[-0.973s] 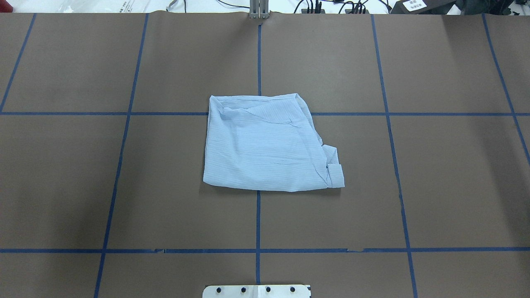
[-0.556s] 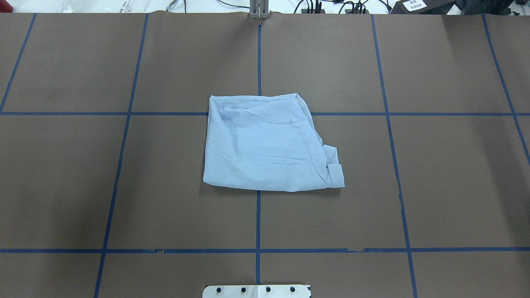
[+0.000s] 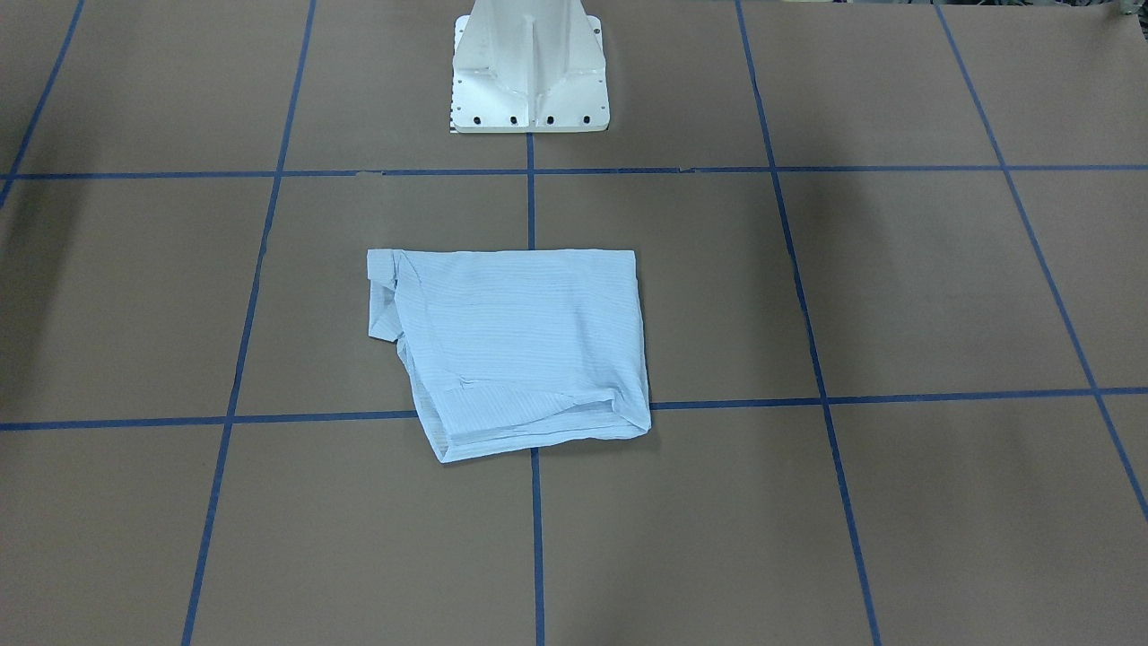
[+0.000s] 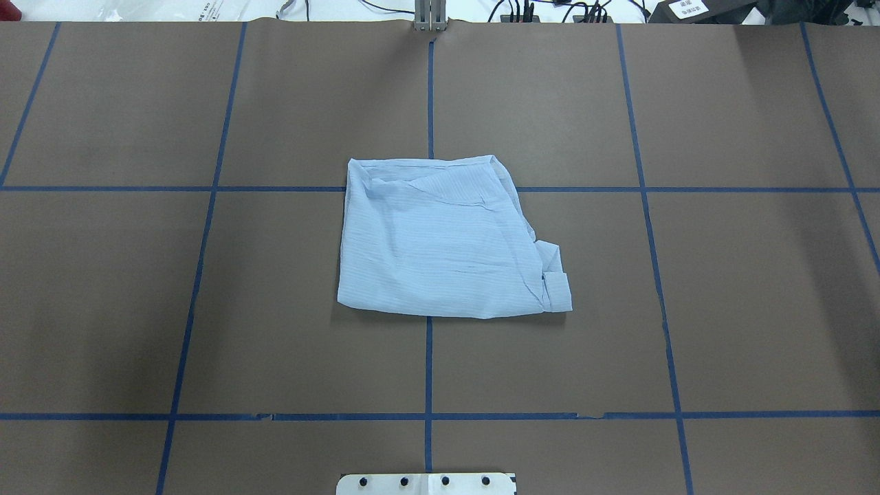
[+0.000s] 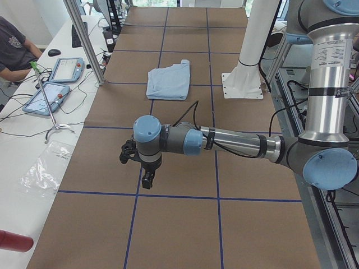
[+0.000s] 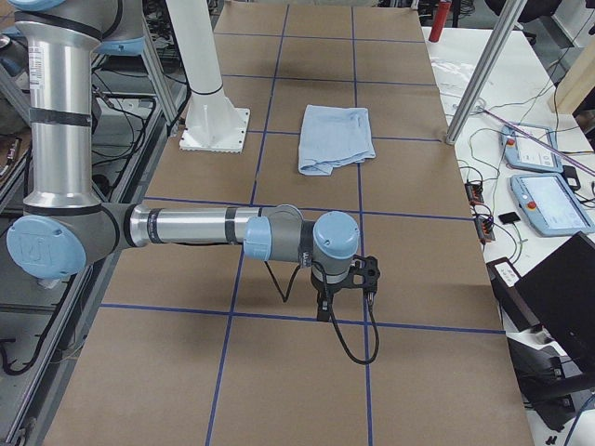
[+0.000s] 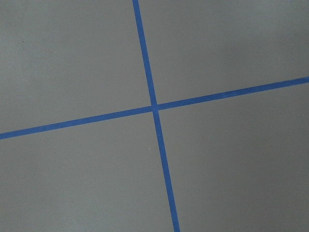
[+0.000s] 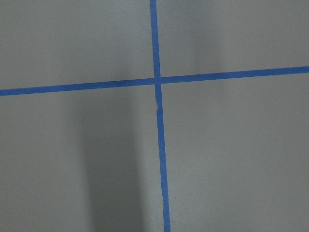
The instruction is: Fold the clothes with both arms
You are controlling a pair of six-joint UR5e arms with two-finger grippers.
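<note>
Shirt (image 4: 440,240) lies folded near pedestal (image 3: 529,81), apart from left pincer (image 5: 147,180) and right pincer (image 6: 323,309); grips: both empty.

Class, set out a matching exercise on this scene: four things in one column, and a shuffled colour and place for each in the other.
Column one:
1 shirt
2 pedestal
3 left gripper
4 tape lines

Column two:
a white, on the robot's side of the table
b black, above the table, apart from the shirt
c light blue, folded, mid-table
d dark blue, crossing the table

Pairs: 1-c, 2-a, 3-b, 4-d.
</note>
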